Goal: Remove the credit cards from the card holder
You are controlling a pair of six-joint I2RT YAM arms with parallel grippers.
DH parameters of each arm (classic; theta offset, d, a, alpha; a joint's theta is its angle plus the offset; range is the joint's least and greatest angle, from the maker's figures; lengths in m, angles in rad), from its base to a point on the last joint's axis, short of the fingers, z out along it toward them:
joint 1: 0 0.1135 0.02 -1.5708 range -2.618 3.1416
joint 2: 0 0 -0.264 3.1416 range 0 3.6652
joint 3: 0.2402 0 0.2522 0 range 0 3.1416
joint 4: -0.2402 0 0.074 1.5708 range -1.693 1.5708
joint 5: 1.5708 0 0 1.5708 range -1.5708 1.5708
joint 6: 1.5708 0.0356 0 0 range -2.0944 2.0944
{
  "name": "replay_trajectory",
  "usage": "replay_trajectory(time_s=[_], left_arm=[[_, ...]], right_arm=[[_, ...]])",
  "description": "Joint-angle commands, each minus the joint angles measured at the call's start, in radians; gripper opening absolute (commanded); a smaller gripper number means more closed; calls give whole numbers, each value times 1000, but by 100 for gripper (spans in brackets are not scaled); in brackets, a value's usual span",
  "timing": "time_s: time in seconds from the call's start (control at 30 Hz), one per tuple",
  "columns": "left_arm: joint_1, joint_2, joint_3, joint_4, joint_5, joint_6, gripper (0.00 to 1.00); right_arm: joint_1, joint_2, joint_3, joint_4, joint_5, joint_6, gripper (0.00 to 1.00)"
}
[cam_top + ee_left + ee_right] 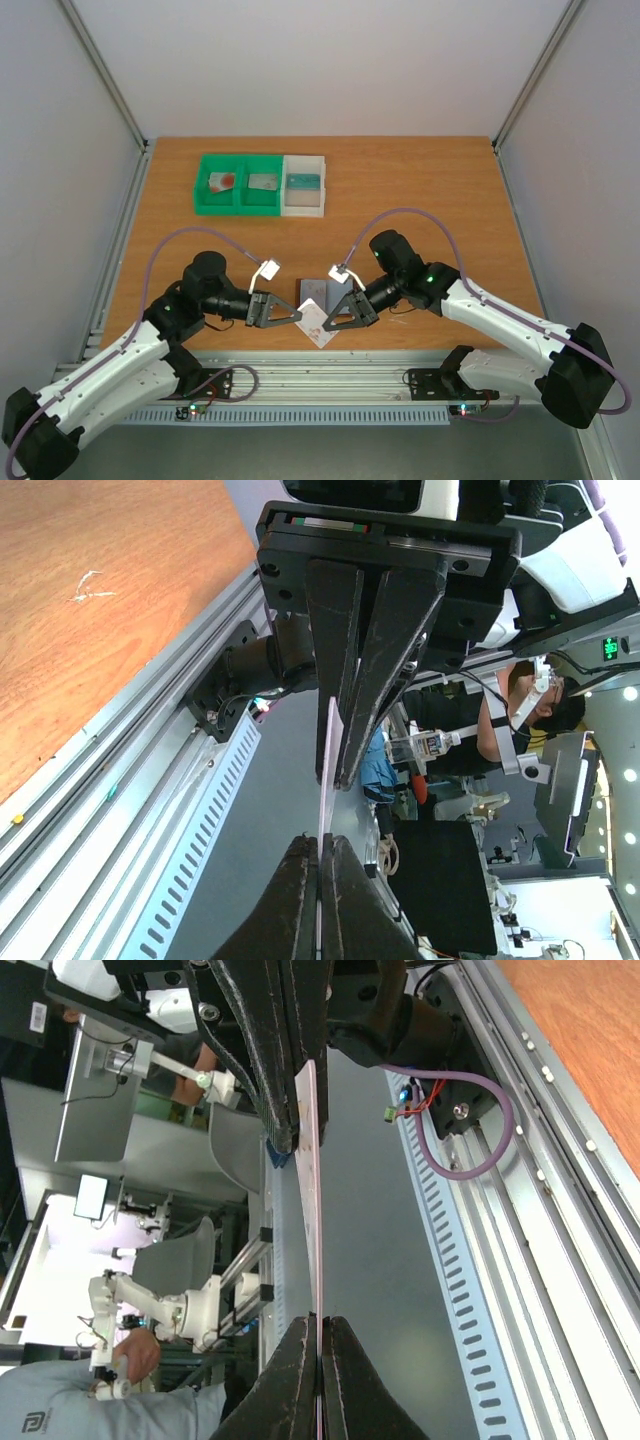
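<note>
Left pincer: together, clamped on the 9 o'clock side of a pale credit card. Its wrist view shows the card edge-on between the pads.
Right pincer: together, clamped on the same card from 3 o'clock. Its tips face the left's, near but not touching.
Card: held in the air above the table's near edge, with red marks on its face.
Card holder: flat on the table, just at 12 o'clock of the card. Cannot tell whether more cards are inside.
Bins: green bin and white bin, well off at 11–12 o'clock, with card-like pieces inside.
Step, judged: hand-over. One pincer should let go fully before the other draws away. Pull along the card's plane without twisting, or the thin plastic may flex or slip.
</note>
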Motion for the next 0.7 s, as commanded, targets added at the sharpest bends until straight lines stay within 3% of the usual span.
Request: replay_trajectory(time_s=[0.0,0.17,0.27,0.4,0.5,0.67], left_arm=[[4,3,19,19,34,0,0],[4,4,24,-2,19,15,0],[5,3,24,-6,5,20,0],[8,3,27,-23,-36,34,1],[10,2,28,-31,-83,37,0],[16,-12,52,-81,-176,52,0]], right_arm=[[5,-8,37,-39,31,-38,3],[5,-24,48,-67,68,-54,11],[5,-31,55,-85,97,-61,24],[5,-38,75,-126,173,-72,54],[3,-48,101,-184,313,-75,75],[-1,-82,122,-205,433,-42,98]])
